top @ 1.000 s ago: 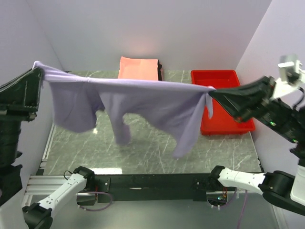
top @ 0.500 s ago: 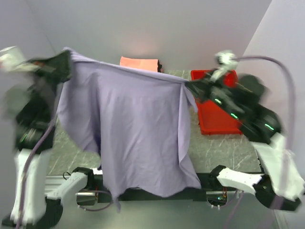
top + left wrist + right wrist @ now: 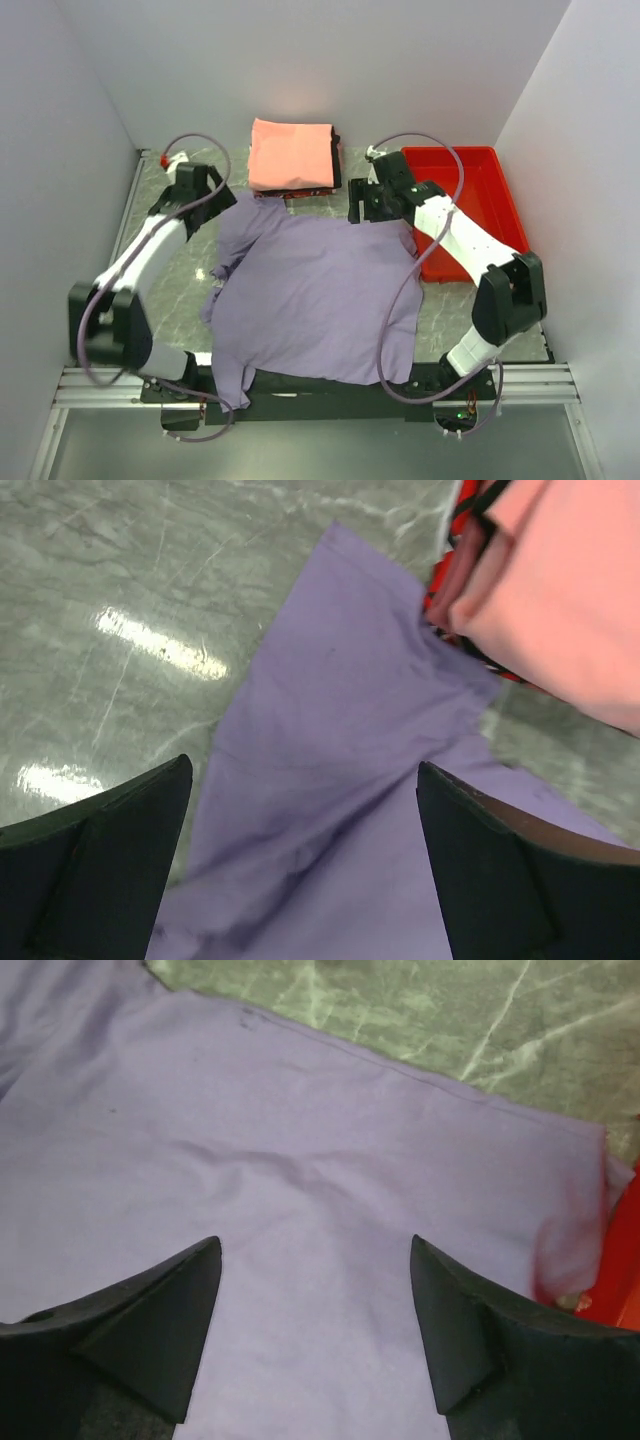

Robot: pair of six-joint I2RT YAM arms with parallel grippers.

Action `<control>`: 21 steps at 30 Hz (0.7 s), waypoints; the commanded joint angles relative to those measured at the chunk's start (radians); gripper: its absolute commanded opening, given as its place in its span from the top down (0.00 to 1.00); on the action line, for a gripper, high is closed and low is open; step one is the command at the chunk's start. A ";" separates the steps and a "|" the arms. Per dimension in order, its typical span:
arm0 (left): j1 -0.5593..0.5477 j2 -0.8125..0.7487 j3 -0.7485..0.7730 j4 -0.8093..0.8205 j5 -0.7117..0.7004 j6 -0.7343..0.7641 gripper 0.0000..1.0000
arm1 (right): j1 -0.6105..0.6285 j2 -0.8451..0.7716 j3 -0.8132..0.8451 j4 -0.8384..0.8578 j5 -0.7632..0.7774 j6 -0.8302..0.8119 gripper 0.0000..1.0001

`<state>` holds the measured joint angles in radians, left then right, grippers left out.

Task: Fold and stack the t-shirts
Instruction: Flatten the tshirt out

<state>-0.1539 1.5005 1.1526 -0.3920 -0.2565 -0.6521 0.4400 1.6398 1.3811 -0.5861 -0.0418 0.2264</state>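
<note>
The lavender-purple t-shirt (image 3: pixel 310 290) lies spread on the marble table, its near hem hanging over the front edge. My left gripper (image 3: pixel 222 205) hovers open over the shirt's far left corner, with cloth (image 3: pixel 330 780) below its spread fingers (image 3: pixel 100 860) and nothing held. My right gripper (image 3: pixel 363 207) stands open over the far right corner, purple cloth (image 3: pixel 300 1130) beneath it. A folded salmon-pink t-shirt (image 3: pixel 290 155) tops a stack at the back, with black (image 3: pixel 337 160) and dark red (image 3: pixel 300 192) edges showing under it. The stack's edge (image 3: pixel 560 580) touches the purple shirt's corner.
A red plastic tray (image 3: pixel 480 160) stands at the back right, right beside the right arm, and its rim (image 3: pixel 622 1280) shows by the shirt's corner. Bare marble table (image 3: pixel 170 280) lies left of the shirt. White walls close in the back and both sides.
Both arms swung the hanging purple shirt forward and down onto the table. Both grippers then opened and let go of its corners.
</note>
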 commanded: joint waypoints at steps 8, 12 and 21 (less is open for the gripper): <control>-0.006 -0.347 -0.344 0.177 0.135 -0.147 0.01 | 0.023 -0.248 -0.311 0.143 -0.039 0.126 0.14; -0.033 -0.341 -0.399 0.183 0.180 -0.138 0.00 | 0.025 -0.271 -0.393 0.167 -0.056 0.145 0.14; -0.111 -0.191 -0.390 0.216 0.163 -0.156 0.01 | 0.025 -0.204 -0.445 0.195 -0.073 0.140 0.13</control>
<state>-0.2573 1.2419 0.7425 -0.2222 -0.0933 -0.7834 0.4587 1.4155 0.9382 -0.4465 -0.1017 0.3592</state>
